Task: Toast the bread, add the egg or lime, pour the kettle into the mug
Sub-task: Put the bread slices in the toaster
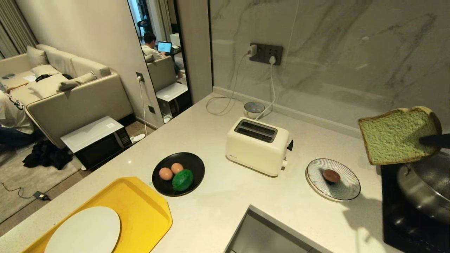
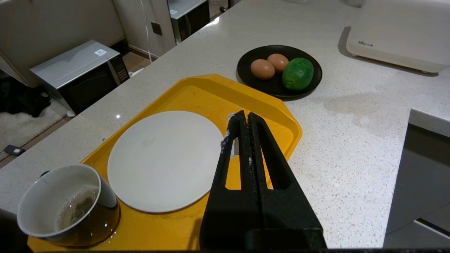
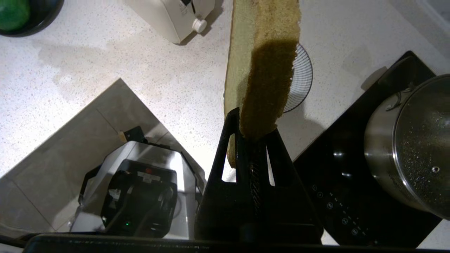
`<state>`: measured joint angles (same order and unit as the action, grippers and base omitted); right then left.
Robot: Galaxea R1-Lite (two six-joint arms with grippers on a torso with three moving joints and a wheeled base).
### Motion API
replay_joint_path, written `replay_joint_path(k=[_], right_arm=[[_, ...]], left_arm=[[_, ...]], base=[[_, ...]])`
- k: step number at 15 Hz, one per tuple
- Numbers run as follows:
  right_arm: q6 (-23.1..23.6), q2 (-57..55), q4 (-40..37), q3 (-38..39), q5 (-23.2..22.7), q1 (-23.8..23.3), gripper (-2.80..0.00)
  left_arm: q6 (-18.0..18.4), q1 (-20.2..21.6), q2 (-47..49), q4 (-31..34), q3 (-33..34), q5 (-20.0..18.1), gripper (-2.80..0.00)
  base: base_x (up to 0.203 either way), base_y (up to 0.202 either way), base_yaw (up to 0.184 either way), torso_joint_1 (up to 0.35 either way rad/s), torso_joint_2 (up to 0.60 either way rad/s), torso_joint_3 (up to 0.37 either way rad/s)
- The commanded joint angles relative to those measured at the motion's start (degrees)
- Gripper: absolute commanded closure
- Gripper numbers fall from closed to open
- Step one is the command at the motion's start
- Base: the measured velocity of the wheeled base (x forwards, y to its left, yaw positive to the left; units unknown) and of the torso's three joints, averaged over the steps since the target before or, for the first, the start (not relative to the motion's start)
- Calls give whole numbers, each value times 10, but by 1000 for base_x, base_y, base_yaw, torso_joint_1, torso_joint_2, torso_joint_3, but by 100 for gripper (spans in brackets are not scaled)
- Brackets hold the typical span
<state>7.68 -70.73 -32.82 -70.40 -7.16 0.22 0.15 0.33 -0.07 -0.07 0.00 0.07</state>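
Note:
My right gripper [image 3: 255, 130] is shut on one edge of the bread [image 1: 396, 136], a pale green slice with a brown crust. It holds the slice in the air at the far right, right of the striped plate [image 1: 348, 191] and the cream toaster [image 1: 258, 146], whose slots are empty. Two eggs [image 1: 166, 173] and the lime [image 1: 182, 180] lie in a black bowl [image 1: 197, 160]. The dark mug [image 2: 66, 207] stands on the yellow tray [image 2: 211, 95]. My left gripper [image 2: 244, 116] hangs shut and empty over that tray. The kettle is out of view.
A white plate [image 2: 165, 158] lies on the tray. The striped plate carries a small brown lump [image 1: 331, 175]. A steel pot [image 1: 425, 186] sits on the black cooktop [image 1: 404, 225] at the right. A gap [image 1: 267, 232] opens at the counter's near edge. Cables run from the wall sockets [image 1: 266, 53].

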Motion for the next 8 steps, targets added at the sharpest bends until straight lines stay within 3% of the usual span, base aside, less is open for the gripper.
replay_joint_path(k=[1, 4, 8], right_arm=[[1, -1, -1, 3, -1, 0, 0], [1, -2, -1, 4, -2, 0, 0], [37, -7, -1, -1, -38, 0, 0]], left_arm=[[1, 0, 0, 0, 0, 0, 0], [0, 0, 0, 0, 0, 0, 0], [-2, 0, 0, 0, 0, 0, 0]], base=[[178, 0, 0, -9, -12, 2], [166, 0, -1, 17, 12, -2], [0, 0, 0, 0, 0, 0]])
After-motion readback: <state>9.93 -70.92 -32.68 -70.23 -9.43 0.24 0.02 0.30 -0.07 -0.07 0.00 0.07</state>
